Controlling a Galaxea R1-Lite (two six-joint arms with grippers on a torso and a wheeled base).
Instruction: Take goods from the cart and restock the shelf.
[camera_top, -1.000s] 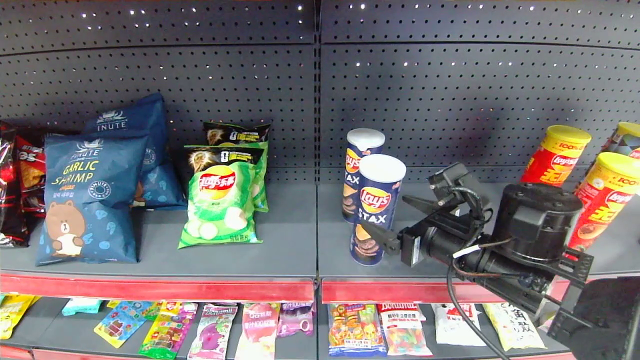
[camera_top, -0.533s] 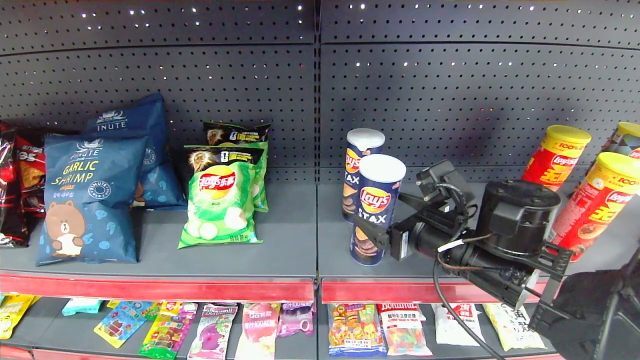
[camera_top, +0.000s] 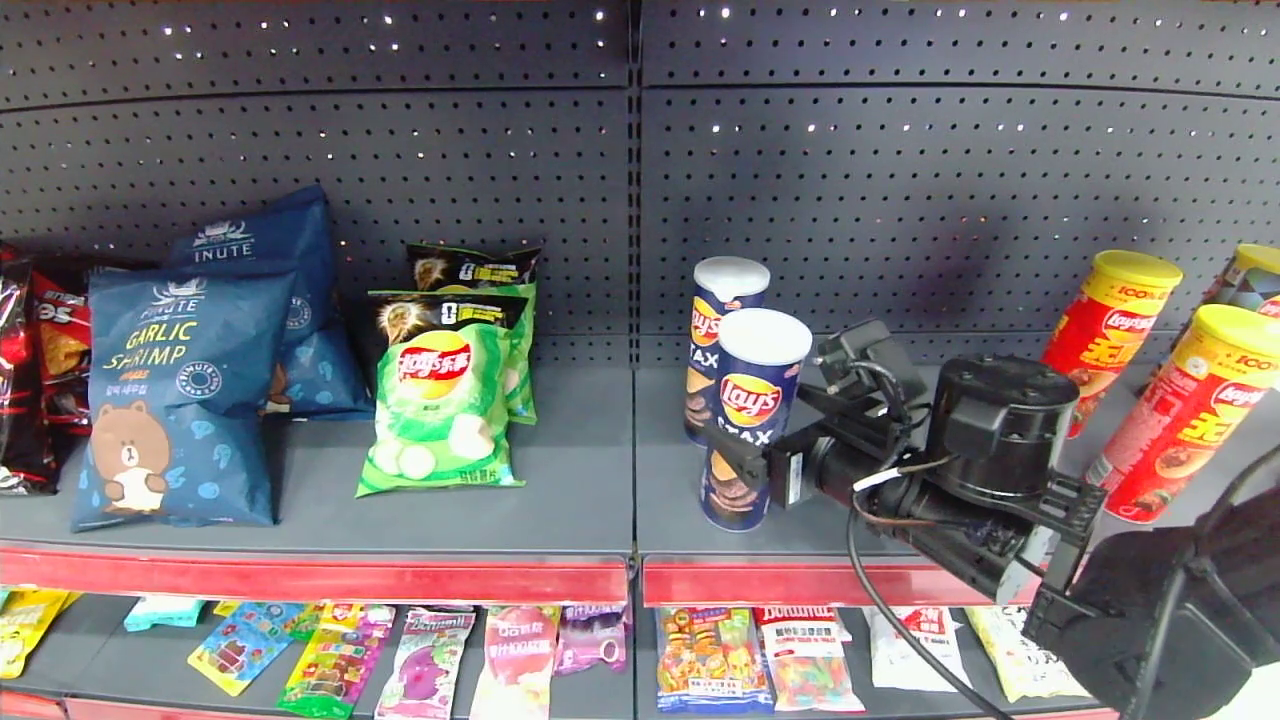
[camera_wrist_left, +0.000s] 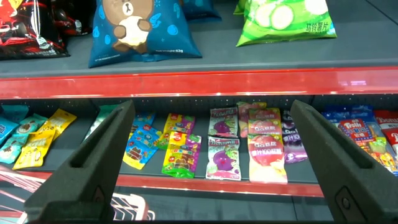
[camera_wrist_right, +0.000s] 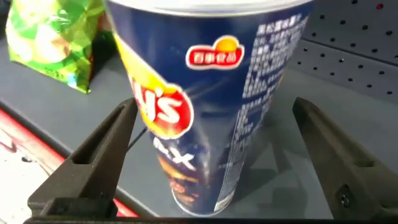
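shelf (camera_top: 590, 500), blue can (camera_top: 752, 395) between right jaws

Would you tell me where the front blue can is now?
The front blue can stands on the shelf right of centre in the head view, before the second blue can, between the right gripper's open fingers.

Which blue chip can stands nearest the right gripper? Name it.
The front blue can, standing ahead of the rear blue can on the shelf. It sits between the open fingers of the right gripper.
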